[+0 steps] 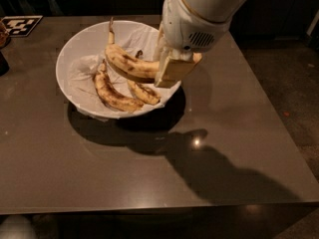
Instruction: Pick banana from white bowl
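Observation:
The white bowl [67, 59], lined with crumpled white paper, stands at the back left of the dark table. My gripper [172, 68] is shut on the right end of the banana [127, 63], the long yellow one with brown speckles and a thin dark stem pointing up and back. The banana hangs lifted above the bowl's right half. A browner curved banana [112, 93] and a short stubby banana [144, 92] lie in the bowl below it.
The dark brown table [224, 133] stretches right and toward the front. A black-and-white marker card [20, 25] lies at the back left corner. A dark object [2, 63] sits at the left edge. The floor shows at the right.

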Robot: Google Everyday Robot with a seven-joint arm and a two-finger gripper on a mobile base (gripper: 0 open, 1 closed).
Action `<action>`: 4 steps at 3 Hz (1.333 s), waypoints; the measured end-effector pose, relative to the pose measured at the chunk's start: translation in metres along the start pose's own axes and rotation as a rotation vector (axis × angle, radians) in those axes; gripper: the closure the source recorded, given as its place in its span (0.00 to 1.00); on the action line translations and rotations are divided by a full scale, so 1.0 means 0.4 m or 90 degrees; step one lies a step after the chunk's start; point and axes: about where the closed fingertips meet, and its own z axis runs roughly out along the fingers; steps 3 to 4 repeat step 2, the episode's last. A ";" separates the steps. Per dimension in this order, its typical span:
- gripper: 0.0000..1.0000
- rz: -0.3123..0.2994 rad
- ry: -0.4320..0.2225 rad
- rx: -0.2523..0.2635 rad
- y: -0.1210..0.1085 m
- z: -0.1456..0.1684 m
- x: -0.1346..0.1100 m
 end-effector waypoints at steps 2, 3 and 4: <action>1.00 0.017 -0.024 0.037 0.121 -0.102 0.010; 1.00 0.017 -0.024 0.037 0.121 -0.102 0.010; 1.00 0.017 -0.024 0.037 0.121 -0.102 0.010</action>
